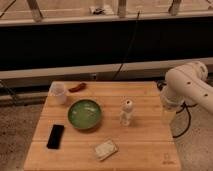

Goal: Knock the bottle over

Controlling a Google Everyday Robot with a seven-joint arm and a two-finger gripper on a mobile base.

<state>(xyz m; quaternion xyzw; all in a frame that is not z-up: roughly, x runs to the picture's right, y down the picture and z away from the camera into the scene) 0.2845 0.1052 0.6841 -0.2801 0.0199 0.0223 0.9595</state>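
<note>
Bottle (127, 112) stood straight up just right of the green bowl (85, 114). The gripper (168, 113) hung farther right of the bowl, past the bottle. A push toward the bowl would likely tip it. Whether the gripper was spread or pressed together could not be told.

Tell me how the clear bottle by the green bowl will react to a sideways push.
The bottle stands upright, slim and tall, so it will probably tip rather than slide. It looks like clear plastic, likely light. Once down, its round body may roll on the table. The pincer hangs at the table's right edge, apart from the bottle.
</note>
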